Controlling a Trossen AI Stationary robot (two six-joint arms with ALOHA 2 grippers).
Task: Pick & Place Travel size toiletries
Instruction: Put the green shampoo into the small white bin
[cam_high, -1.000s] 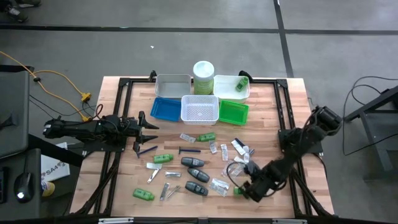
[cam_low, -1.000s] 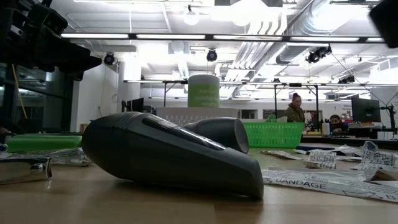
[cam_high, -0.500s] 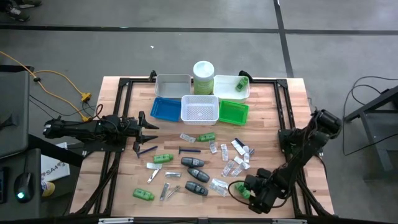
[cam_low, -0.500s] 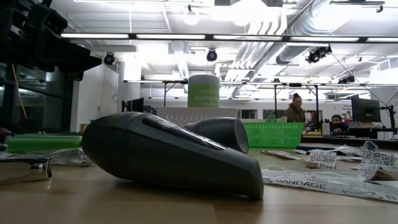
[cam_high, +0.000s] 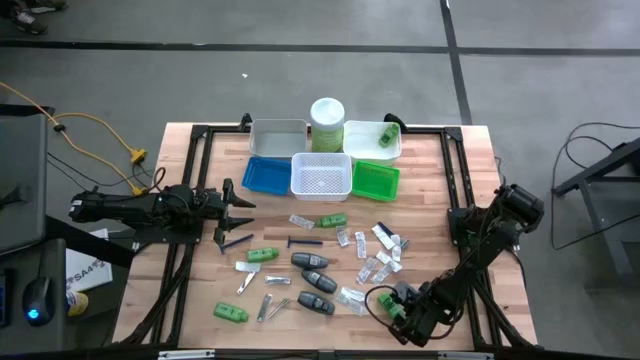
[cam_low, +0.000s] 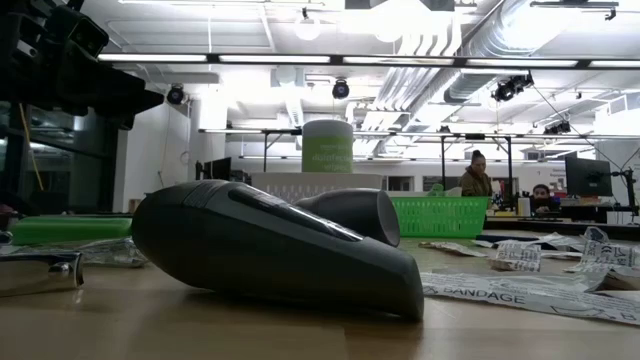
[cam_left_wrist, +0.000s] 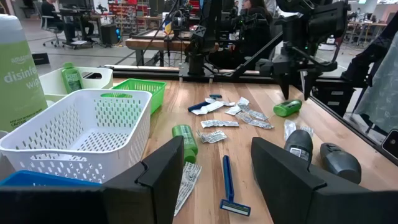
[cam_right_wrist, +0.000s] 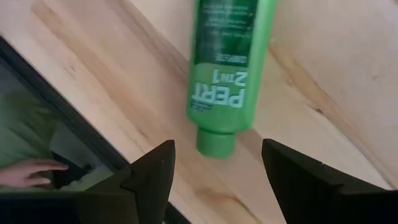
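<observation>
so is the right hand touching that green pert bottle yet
Apart. In the right wrist view the right hand has open fingers on either side of the green Pert bottle, with bare wood showing between each finger and the bottle's cap.

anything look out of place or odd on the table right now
One thing: a green Pert 2in1 bottle lies on its side close to the table's near edge, apart from the main scatter, with the open right gripper over it. One green bottle already sits in the white tray. Nothing looks spilled or damaged.
</observation>
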